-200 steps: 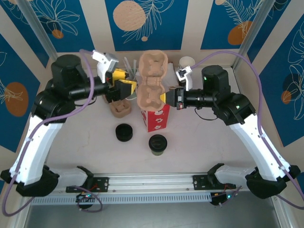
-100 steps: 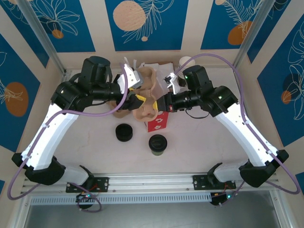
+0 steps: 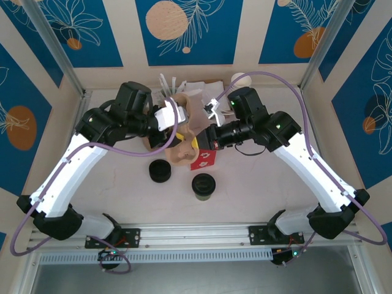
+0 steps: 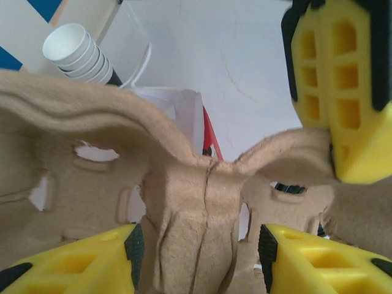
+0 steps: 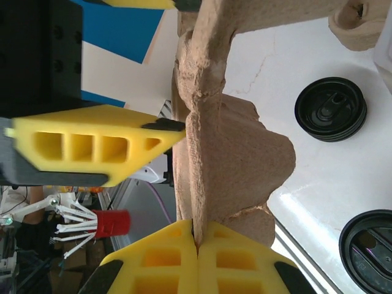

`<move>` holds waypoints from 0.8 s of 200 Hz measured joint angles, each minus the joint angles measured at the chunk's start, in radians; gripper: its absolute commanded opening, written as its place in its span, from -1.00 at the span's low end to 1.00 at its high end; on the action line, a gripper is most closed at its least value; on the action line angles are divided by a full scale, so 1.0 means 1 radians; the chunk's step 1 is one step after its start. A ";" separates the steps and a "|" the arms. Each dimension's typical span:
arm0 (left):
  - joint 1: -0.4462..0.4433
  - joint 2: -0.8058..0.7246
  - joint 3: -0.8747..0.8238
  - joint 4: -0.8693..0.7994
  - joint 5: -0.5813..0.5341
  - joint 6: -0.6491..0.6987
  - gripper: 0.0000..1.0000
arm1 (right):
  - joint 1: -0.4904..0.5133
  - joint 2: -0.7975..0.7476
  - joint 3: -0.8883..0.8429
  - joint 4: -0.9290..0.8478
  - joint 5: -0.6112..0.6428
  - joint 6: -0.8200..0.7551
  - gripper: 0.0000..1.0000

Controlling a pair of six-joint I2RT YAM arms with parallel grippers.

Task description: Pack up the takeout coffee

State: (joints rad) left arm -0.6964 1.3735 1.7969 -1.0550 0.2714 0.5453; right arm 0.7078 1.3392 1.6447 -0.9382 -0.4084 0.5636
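Toward the near edge of the worktop, about midway along it, the coffee (image 3: 204,185) stands upright with its lid on, untouched and just in front of the bag (image 3: 204,158). By my reading, the packing proper has not begun. Both arms are busy with the carrier (image 5: 233,153), held tilted over the bag, whose mouth is partly hidden beneath it. The right gripper (image 5: 197,242) is clenched on the carrier's thin rim, its pads pressed together over it. The left gripper (image 4: 199,245) straddles the carrier's middle ridge. One finger lies against the pulp and the other shows a sliver of gap, so I cannot tell whether it grasps. What is left, most likely, is to seat the carrier in the bag and then lift the coffee into it.

Counted:
- one coffee
- one bag
- one carrier
- one black puck (image 3: 160,171), left of the coffee
- one small pulp piece (image 5: 361,24)
- one stack of white cups (image 4: 76,52), at the far edge
- one bunch of white sticks (image 3: 166,82), at the far edge left of the cups
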 measured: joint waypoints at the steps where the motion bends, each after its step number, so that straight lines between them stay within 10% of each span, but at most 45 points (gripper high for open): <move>1: 0.000 -0.001 -0.002 0.000 0.000 0.001 0.06 | 0.000 0.000 0.000 0.000 0.000 0.000 -1.00; 160: -0.003 -0.038 -0.074 0.052 -0.018 0.036 -0.11 | 0.026 0.034 0.003 -0.018 -0.018 0.000 -1.00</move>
State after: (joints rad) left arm -0.6991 1.3357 1.7226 -1.0031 0.2531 0.5816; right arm 0.7334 1.3727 1.6478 -0.9565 -0.4267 0.5632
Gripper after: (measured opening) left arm 0.488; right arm 0.050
